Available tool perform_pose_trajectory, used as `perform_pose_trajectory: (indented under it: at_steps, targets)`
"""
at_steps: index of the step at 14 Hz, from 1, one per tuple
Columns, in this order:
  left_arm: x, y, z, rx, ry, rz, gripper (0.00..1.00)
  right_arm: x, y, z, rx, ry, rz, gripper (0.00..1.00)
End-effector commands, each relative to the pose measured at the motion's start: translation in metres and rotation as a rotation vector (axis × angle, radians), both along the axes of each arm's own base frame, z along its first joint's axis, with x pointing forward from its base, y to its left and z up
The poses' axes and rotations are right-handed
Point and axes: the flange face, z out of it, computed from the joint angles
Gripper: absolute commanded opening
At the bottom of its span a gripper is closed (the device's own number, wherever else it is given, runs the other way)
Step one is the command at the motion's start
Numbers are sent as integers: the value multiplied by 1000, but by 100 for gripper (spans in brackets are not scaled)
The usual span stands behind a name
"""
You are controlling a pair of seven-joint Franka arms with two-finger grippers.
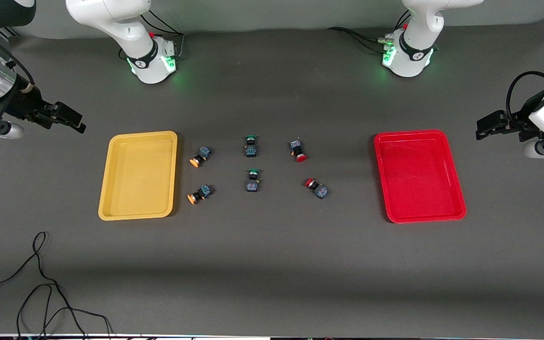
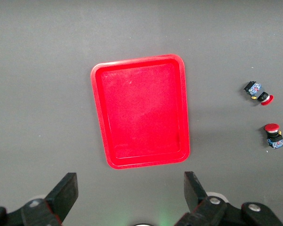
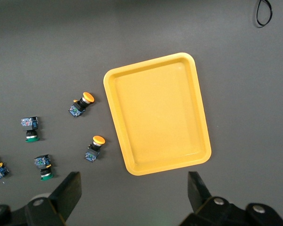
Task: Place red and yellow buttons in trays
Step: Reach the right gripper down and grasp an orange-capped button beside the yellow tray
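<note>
Lying across the middle of the dark bench (image 1: 272, 264) are six small switches between two trays. Both yellow buttons (image 1: 199, 156) (image 1: 199, 194) sit just beside the yellow tray (image 1: 138, 215), toward the right arm's end. Both red buttons (image 1: 298, 150) (image 1: 316, 187) lie nearer the red tray (image 1: 427, 217), toward the left arm's end, though apart from it. Two green-capped switches (image 1: 250, 146) (image 1: 252, 181) stand in the column between them. A black cable (image 1: 40, 283) loops along the bench edge nearest the front camera, well apart from everything.

Each arm waits. The left tool (image 2: 129, 190) hangs by the red tray, jaws wide apart and holding nothing; the right tool (image 3: 132, 190) hangs by the yellow tray, likewise spread and bare. Both trays hold nothing.
</note>
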Motion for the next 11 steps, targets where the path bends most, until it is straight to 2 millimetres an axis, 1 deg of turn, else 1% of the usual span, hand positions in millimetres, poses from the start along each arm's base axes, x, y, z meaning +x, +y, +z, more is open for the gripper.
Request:
perform_pose_trajectory:
  at_steps: [1, 2, 4, 6, 7, 8, 9, 10, 11]
  targets:
    - [-3, -2, 4, 10, -3, -41, 100, 0, -9, 1, -17, 41, 14, 100]
    - [-3, -2, 4, 9, -3, -49, 100, 2, -9, 1, -24, 47, 22, 100]
    - [-3, -2, 4, 9, -2, -47, 100, 5, -9, -8, -27, 70, 21, 100]
    - [-3, 2, 4, 9, -2, -41, 100, 10, -7, -19, -30, 85, 12, 100]
    - [-3, 4, 4, 9, -2, -38, 100, 14, -3, -27, -24, 99, 12, 100]
    - [-1, 3, 2, 9, 2, -40, 100, 17, 0, -36, -24, 111, 11, 100]
    - [-1, 3, 0, 9, 5, -38, 100, 21, 8, -50, -30, 115, -1, 100]
    - [-1, 3, 0, 9, 4, -37, 100, 23, 17, -64, -33, 108, -33, 100]
    - [0, 2, -2, 8, 7, -15, 100, 25, 33, -84, -30, 105, -52, 100]
